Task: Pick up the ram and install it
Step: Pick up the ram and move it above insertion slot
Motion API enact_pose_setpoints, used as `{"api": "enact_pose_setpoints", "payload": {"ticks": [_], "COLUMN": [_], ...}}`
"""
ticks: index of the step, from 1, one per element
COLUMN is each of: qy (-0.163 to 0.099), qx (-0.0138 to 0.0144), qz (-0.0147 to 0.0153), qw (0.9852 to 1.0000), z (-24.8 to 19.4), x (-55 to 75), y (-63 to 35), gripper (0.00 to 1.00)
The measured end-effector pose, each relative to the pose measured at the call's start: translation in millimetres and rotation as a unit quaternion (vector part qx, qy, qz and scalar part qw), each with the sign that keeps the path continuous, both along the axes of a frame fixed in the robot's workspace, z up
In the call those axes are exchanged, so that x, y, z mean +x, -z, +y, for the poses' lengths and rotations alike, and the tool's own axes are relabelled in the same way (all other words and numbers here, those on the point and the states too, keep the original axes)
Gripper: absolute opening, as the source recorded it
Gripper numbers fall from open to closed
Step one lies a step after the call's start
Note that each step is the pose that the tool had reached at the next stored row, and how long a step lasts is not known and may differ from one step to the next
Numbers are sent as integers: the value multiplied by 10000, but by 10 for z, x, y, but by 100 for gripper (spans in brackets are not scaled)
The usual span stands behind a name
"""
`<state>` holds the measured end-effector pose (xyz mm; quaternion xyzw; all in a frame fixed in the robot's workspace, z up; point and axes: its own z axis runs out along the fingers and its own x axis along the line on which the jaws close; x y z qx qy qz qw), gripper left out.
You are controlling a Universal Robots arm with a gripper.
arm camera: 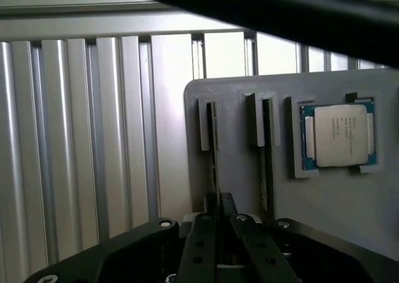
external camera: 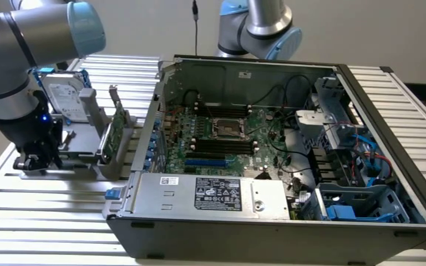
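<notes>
Although it shows only edge-on as a thin dark strip, the ram [arm camera: 213, 152] sits on edge in the outermost slot of the grey holder [arm camera: 324, 214]; the gripper [arm camera: 218, 203] is down on it, fingers drawn almost together and pinching the strip's near end; the ram is still seated in its slot. In the holder's next slot a second stick [arm camera: 267, 164] stands the same way, apart from the fingers; beyond that, a processor [arm camera: 340, 135] lies flat in the holder's square recess.

From the exterior view, the gripper [external camera: 39, 163] is low at the holder [external camera: 84, 143]; a hard drive [external camera: 61, 102] and a green card [external camera: 115, 136] stand upright in the holder; the open computer case [external camera: 272, 238] lies just beside the holder, both on the slatted table [external camera: 50, 210].
</notes>
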<state>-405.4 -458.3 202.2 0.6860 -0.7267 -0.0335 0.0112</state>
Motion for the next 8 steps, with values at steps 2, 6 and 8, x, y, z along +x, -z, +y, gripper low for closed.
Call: {"api": "enact_pose_setpoints", "payload": {"ticks": [2,6,8], "qy": [0,0,0], "qx": [0,0,0], "qz": [5,16,21], "qw": [10000,10000,10000], "z": [0,0,0], "x": [1,3,5], "y": [-38,-138,-204], "gripper": [14,14,14]}}
